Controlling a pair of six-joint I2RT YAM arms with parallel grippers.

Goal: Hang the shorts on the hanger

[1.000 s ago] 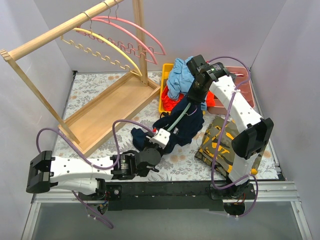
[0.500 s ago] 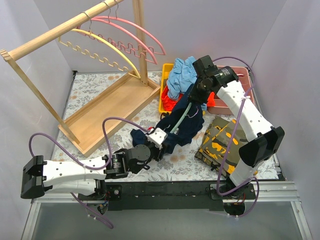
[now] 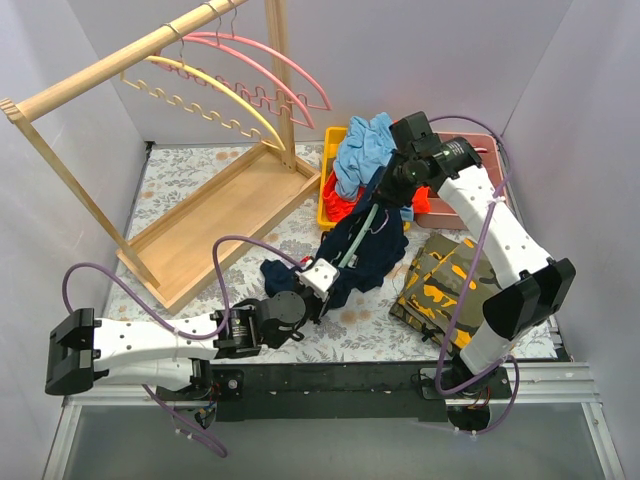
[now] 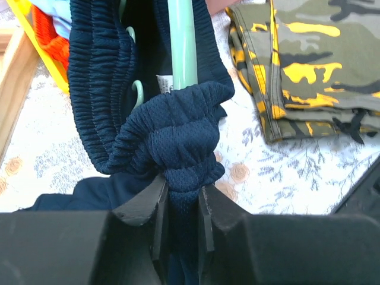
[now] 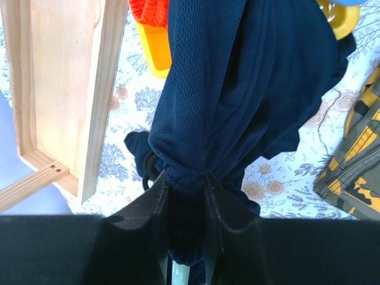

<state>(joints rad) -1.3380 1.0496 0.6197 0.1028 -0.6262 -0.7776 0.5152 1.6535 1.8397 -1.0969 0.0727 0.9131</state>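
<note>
The dark navy shorts [image 3: 375, 245] hang stretched between my two grippers over the middle of the table. The pale mint-green hanger [image 3: 362, 232] runs inside them; a bar of it shows in the left wrist view [image 4: 182, 47]. My left gripper [image 3: 312, 290] is shut on a bunched lower end of the shorts [image 4: 178, 142]. My right gripper [image 3: 397, 183] is shut on the upper end of the shorts [image 5: 237, 89], lifted above the table, with a bit of mint hanger between its jaws. The hanger's hook is hidden.
A wooden rack [image 3: 140, 50] with a yellow hanger [image 3: 215, 85] and pink hangers [image 3: 270, 65] stands back left on a wooden base [image 3: 215, 215]. A yellow bin [image 3: 331, 200] holds light blue shorts [image 3: 362, 150] and red cloth. A camouflage garment [image 3: 445, 280] lies right.
My right gripper has risen slightly, lifting the upper end of the shorts. My left gripper has closed on the shorts and shifted slightly; the shorts are pulled longer between them.
</note>
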